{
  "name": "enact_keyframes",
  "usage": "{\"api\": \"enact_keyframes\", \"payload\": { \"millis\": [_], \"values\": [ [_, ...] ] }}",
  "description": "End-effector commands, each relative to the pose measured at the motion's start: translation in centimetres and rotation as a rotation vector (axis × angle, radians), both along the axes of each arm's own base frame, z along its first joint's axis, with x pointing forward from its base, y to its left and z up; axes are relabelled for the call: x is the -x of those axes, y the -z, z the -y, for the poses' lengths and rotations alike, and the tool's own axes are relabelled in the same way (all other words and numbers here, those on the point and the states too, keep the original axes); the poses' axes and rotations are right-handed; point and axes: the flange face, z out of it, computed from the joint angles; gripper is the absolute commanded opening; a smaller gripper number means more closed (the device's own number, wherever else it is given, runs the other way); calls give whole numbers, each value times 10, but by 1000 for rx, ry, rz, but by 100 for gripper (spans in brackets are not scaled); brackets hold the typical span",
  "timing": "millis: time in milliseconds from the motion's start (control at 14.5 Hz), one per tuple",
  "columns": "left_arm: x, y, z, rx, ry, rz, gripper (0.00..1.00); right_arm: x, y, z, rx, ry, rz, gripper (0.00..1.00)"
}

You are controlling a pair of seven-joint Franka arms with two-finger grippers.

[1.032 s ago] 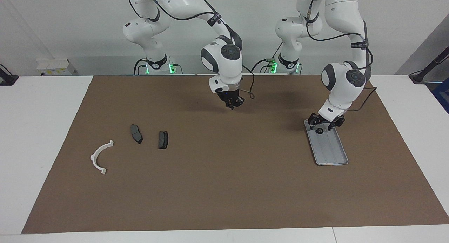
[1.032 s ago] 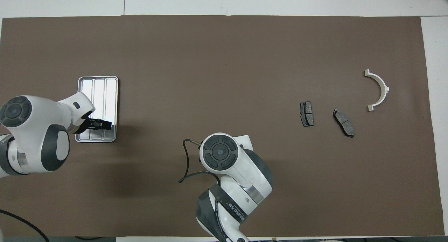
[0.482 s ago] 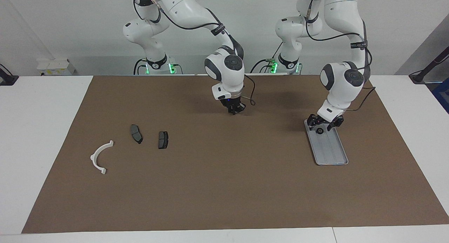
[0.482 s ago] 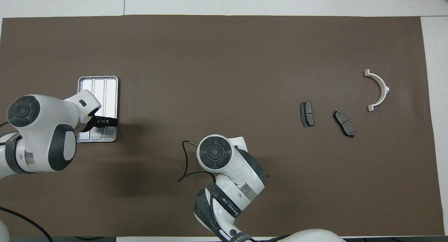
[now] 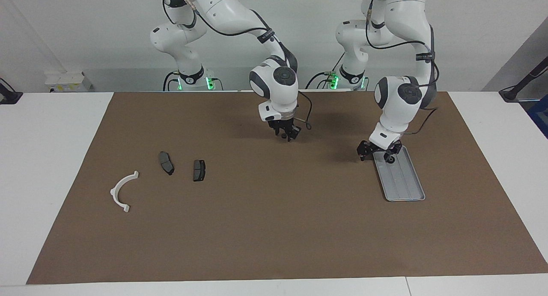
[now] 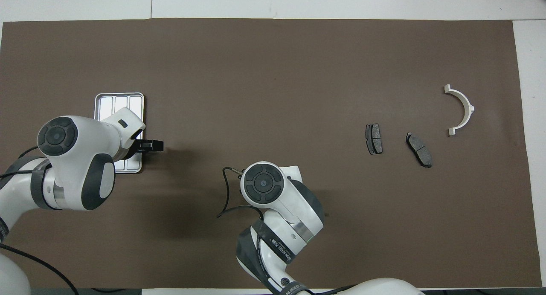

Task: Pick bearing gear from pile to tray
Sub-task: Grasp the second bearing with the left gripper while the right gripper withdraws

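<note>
— Gear [image 5: 390, 158] sits in the tray [image 5: 404, 185], at the end nearest the robots, toward the left arm's edge of the table.
— And the left gripper [image 5: 376, 151]?
— Spread apart over the tray's rim, empty. The right gripper [image 5: 286, 134] is moving down mid-table; I can't tell its fingers. Looks nearly done.

— What surrounds the work area?
— A white table [image 5: 51, 159] carries a large brown mat [image 5: 274, 227], set against a plain pale wall [image 5: 85, 31].

— Anything else in the room?
— A small white box [image 5: 68, 81] sits at the table's edge by the wall, and a dark stand [image 5: 524, 84] leans in at the other end. Even, soft light throughout.
</note>
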Motion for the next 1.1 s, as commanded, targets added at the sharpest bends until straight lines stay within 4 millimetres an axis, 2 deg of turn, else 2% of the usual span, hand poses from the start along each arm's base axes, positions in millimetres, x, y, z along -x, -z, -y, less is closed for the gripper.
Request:
{"api": "enact_keyframes", "payload": {
  "millis": [0,138,344,551,757,1032],
  "values": [
    [-2,-2,0,11,-18,17,95,-22,-31,11,-5,48,2,100],
    [-1,-1,4,13,-27,21,95,-41,-64,24,-17,63,16,100],
    [12,1,54,21,-48,13,95,-66,-112,57,-43,34,53,100],
    [35,0,125,32,-94,5,95,-83,-153,98,-63,-48,101,100],
    [71,-2,192,35,-124,-12,95,-101,-193,166,-60,-235,137,100],
    [114,-2,249,25,-146,-36,95,-121,-220,255,-42,-490,162,100]
  ]
}}
